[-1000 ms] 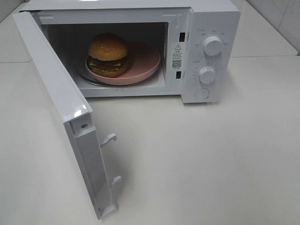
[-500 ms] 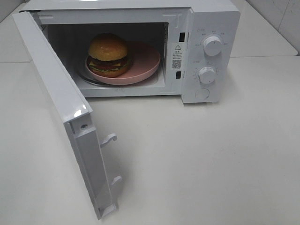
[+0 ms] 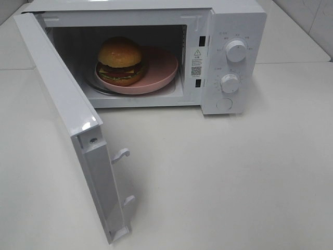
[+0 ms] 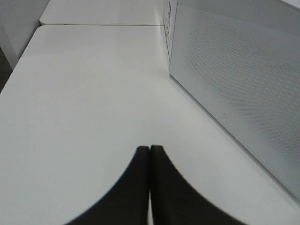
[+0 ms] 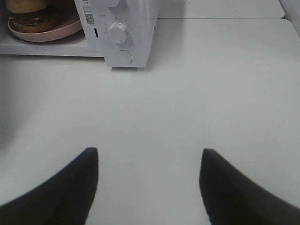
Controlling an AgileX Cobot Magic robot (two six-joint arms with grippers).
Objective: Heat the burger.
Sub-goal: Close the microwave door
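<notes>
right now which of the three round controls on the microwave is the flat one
The bottom one, the round button. It is flat and sits below the lower dial and the upper dial, which both stick out as knobs.

The left gripper (image 4: 149, 149) holds its two dark fingers (image 4: 136, 187) pressed together, tips touching, nothing between them, well back from the microwave (image 4: 234, 93). The right gripper (image 5: 149, 151) has its fingers spread wide and empty, pointing toward the microwave's front, well back from it.
</notes>
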